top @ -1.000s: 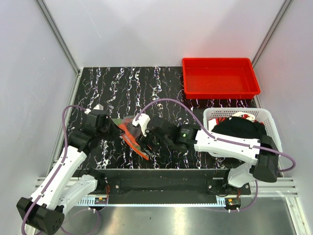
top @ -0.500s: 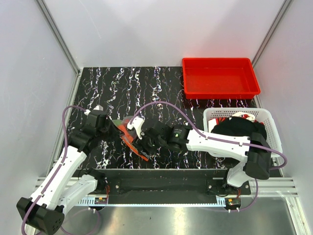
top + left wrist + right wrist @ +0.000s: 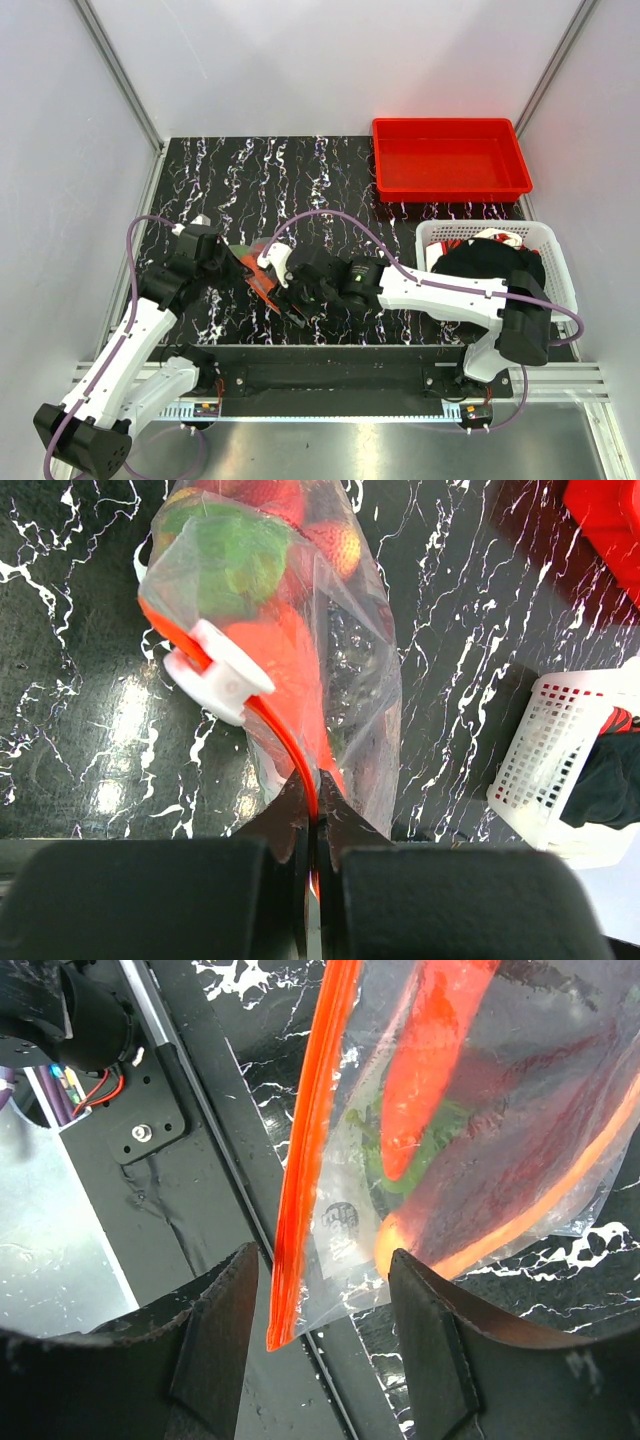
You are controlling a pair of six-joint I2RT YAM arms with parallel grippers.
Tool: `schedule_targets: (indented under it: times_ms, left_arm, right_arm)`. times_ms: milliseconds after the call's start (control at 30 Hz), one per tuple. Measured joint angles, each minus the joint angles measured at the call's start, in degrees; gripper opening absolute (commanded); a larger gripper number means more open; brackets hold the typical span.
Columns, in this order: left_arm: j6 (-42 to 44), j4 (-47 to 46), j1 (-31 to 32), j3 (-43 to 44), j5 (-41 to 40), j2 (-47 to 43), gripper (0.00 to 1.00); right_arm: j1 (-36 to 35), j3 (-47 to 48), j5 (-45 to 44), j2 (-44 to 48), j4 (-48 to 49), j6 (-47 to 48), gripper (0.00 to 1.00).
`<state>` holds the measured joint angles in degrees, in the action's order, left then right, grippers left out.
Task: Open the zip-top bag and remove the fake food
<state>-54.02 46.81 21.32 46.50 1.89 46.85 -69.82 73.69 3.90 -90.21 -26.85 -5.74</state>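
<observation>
The zip-top bag (image 3: 258, 272) hangs between my two grippers near the table's front edge. My left gripper (image 3: 312, 796) is shut on its orange-red zip strip (image 3: 285, 735), just below the white slider (image 3: 215, 675); it shows in the top view (image 3: 230, 262) too. The fake food is inside the bag: green leafy bits (image 3: 225, 555), red tomatoes (image 3: 330, 535) and an orange carrot (image 3: 430, 1060). My right gripper (image 3: 322, 1255) is open, with the free end of the zip strip (image 3: 295, 1250) and the bag's corner between its jaws, not touching them.
A red tray (image 3: 450, 160) stands at the back right. A white mesh basket (image 3: 548, 240) holding dark cloth stands at the right, also in the left wrist view (image 3: 555, 755). The black front rail (image 3: 190, 1100) lies right below the bag's end.
My right gripper has moved left towards the bag's near end and now straddles the zip strip's end. The left gripper and the bag have stayed in place.
</observation>
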Motion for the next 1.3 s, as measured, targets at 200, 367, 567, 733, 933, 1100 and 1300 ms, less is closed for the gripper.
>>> schedule_targets:
  times_ms: [200, 367, 567, 733, 933, 1100, 1300]
  left_arm:
    - [0.02, 0.28, 0.02, 0.31, 0.0, 0.0, 0.0]
    - [0.24, 0.28, 0.0, 0.37, 0.02, 0.0, 0.0]
    - [1.68, 0.26, 0.0, 0.39, 0.52, 0.02, 0.0]
    - [4.0, 0.2, 0.02, 0.39, 0.98, 0.07, 0.08]
    - [9.88, -2.47, 0.0, 0.42, 4.15, 0.31, 0.83]
    - [12.98, -5.27, 0.0, -0.35, 5.66, -9.05, 0.78]
    - [12.87, -11.87, 0.0, -5.75, 9.16, -24.06, 0.42]
  right_arm:
    - [-0.02, 0.0, -1.46, -0.72, 0.02, 0.46, 0.57]
    - [-0.15, 0.0, -2.54, -0.72, 0.02, 0.98, 0.43]
    - [-0.22, 0.02, -3.26, -0.87, 0.02, 1.44, 0.1]
    - [-0.2, 0.74, -3.23, -2.62, 0.0, 1.57, 0.0]
    - [1.62, 0.85, 0.55, -3.17, 1.92, -1.73, 0.0]
    - [8.59, -3.48, 8.33, -2.01, 9.9, -9.22, 0.0]
    - [13.29, -6.51, 14.45, -1.79, 15.76, -17.2, 0.0]
